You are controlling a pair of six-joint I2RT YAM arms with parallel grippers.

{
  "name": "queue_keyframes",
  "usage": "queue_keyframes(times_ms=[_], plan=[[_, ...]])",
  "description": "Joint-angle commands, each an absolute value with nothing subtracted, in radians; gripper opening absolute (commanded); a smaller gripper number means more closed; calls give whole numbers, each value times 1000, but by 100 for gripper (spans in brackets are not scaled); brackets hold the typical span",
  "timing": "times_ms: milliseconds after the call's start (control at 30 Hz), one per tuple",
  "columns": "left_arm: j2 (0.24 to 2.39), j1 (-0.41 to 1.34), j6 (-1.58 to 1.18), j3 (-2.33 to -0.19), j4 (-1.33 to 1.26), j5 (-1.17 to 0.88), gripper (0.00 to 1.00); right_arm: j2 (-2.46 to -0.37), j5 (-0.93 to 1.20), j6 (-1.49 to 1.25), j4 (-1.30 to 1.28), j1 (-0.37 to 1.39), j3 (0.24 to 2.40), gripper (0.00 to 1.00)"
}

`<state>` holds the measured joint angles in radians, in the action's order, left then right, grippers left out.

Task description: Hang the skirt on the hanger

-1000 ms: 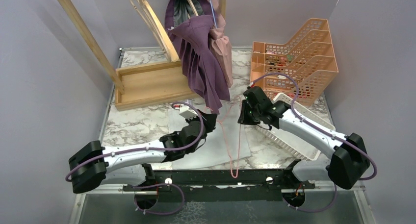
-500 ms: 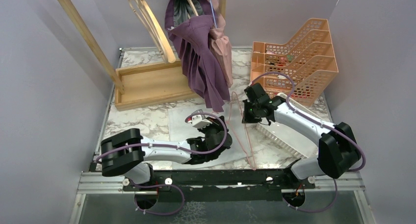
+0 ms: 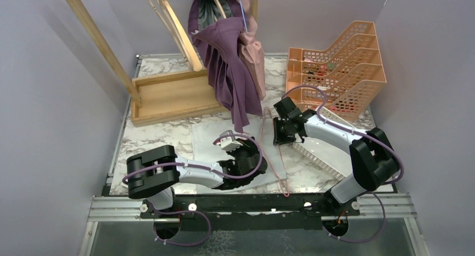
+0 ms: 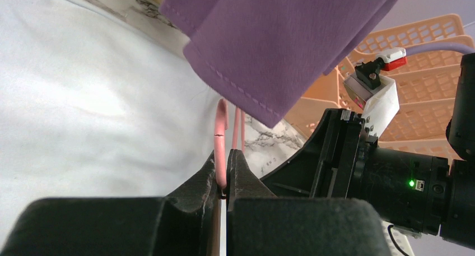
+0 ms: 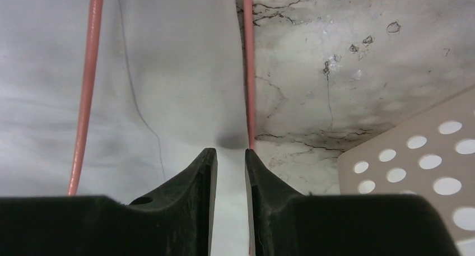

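At far left the wooden rack (image 3: pixel 168 96) stands at the back of the table (image 3: pixel 157 138). The left arm (image 3: pixel 185 171) lies low along the near edge. Its elbow is folded back near its base and its forearm reaches right, over the white cloth (image 3: pixel 207 135) spread flat on the marble. The left gripper (image 4: pixel 225 163) points away from the base, and its fingers are pressed together on the hook of the pink hanger (image 4: pixel 222 133).

Just above and beyond it, the purple garment (image 3: pixel 227 71) hangs from the rack, its hem dangling over the cloth. The hanger's thin wires run across the cloth and the bare marble between the two grippers.

The right arm (image 3: pixel 336 135) is bent sharply at the elbow near the right edge. It stretches back left over the white basket (image 3: pixel 325 161), its wrist tipped down towards the table. The right gripper (image 5: pixel 231 155) hovers close over the cloth's edge with only a thin slit between its fingers. One hanger wire meets the tip of one finger. It is not pinched.

The orange tray (image 3: pixel 341 60) stands at the back right.
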<state>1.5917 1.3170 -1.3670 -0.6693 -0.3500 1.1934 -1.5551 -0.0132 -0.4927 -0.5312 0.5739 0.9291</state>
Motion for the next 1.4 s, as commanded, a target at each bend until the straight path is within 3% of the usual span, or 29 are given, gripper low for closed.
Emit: queue_keyframes(times_ms=[0, 133, 300, 700, 767, 900, 1367], plan=[[1613, 1322, -1362, -628, -422, 1147, 0, -1575, -16, -473, -500, 568, 908, 30], [1635, 1313, -1329, -653, -457, 1113, 0, -1580, -3, -463, -491, 568, 903, 19], [1662, 1312, -1343, -664, -455, 1111, 0, -1603, -22, -463, -496, 568, 902, 34], [1645, 1310, -1337, -613, -451, 1120, 0, -1680, 30, -451, -479, 569, 885, 40], [1642, 1309, -1341, -610, -450, 1120, 0, -1679, 35, -448, -472, 569, 877, 37], [1632, 1304, -1327, -609, -449, 1121, 0, -1657, 61, -442, -468, 568, 877, 3], [1543, 1299, -1202, -597, -341, 1076, 0, -1460, -64, -480, -749, 569, 1037, 1]])
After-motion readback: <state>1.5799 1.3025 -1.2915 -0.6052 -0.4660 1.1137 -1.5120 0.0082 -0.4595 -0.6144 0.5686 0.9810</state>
